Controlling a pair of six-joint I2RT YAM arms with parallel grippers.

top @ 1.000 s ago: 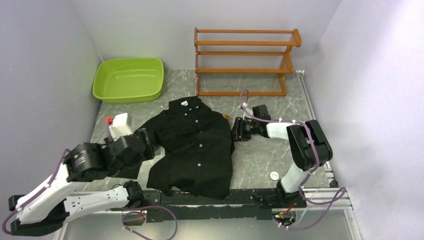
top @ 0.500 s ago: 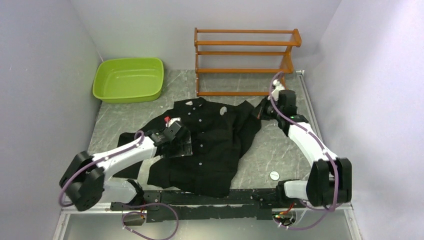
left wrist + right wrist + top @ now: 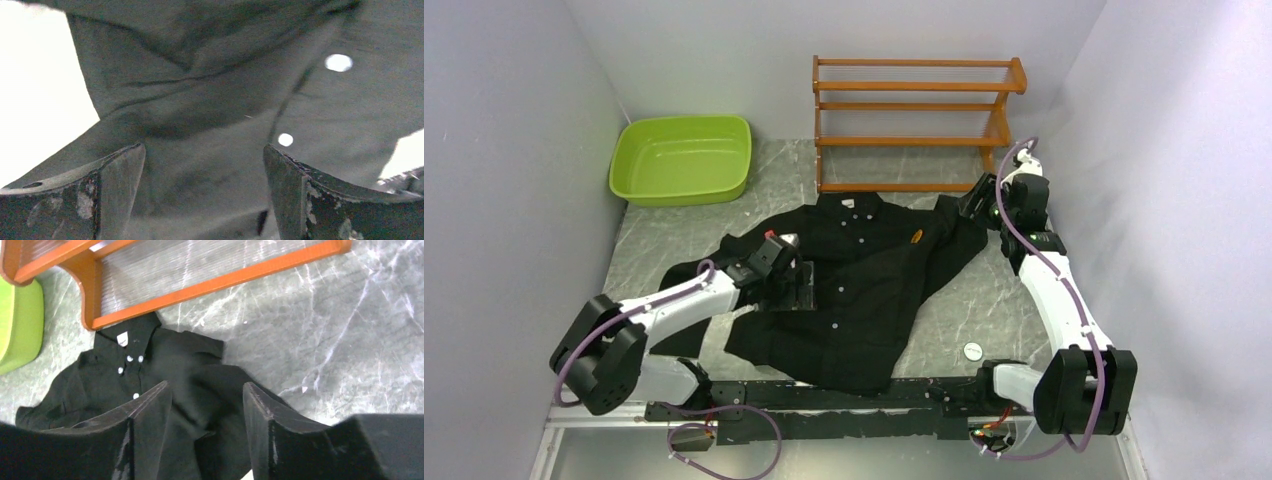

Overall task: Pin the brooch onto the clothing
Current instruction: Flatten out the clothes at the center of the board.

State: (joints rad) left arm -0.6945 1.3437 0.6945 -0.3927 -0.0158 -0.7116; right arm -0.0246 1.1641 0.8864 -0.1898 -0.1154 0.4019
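The clothing (image 3: 854,290), a black button-up shirt, lies spread across the middle of the table with its collar and white label toward the rack. The brooch (image 3: 917,237), a small orange spot, sits on the shirt's chest to the right of the button row. My left gripper (image 3: 790,290) rests low over the shirt's left side with its jaws wide open, and only fabric and white buttons (image 3: 285,139) show between them (image 3: 204,187). My right gripper (image 3: 977,203) hovers over the end of the right sleeve (image 3: 210,370), jaws apart (image 3: 207,390). The brooch does not show in either wrist view.
A green basin (image 3: 682,158) stands at the back left. A wooden rack (image 3: 914,125) stands at the back centre, close behind the collar and my right gripper. A small white disc (image 3: 972,350) lies on the marble table (image 3: 964,310) near the right arm's base.
The shirt has shifted back and to the right and spread wider. My right arm swung to the back right corner. My left arm reached out onto the shirt. The brooch now shows on the chest.
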